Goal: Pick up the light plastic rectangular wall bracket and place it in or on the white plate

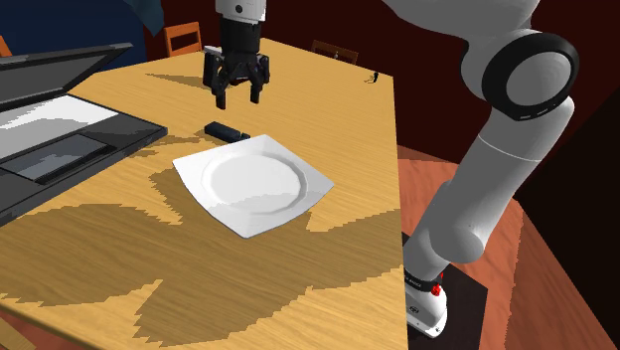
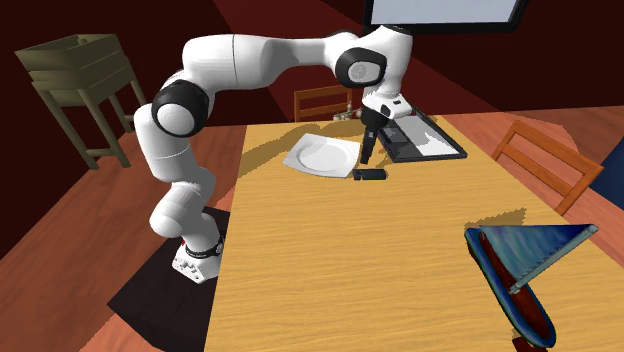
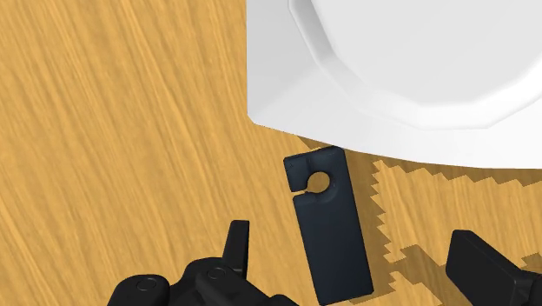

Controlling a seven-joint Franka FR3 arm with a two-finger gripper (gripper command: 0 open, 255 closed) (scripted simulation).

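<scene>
Dark rectangular bracket (image 3: 328, 230) flat on wooden table (image 1: 328, 119), just beside empty white square plate (image 3: 271, 74). Long axis points holed end at plate. Black gripper (image 3: 349, 233) spread wide above bracket, not touching it.

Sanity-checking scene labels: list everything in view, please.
wall bracket: one, black, on table just off plate's edge
plate: one, white, square, mid-table
laptop: one, grey-black, open, on table
table: one, wooden
chairs: two, wooden, at table edges
shelf stand: one, olive, on floor off the table
blue draped object: one, at the second exterior view's lower right
arm: one, white
gripper: one, black, open above bracket, not touching
</scene>
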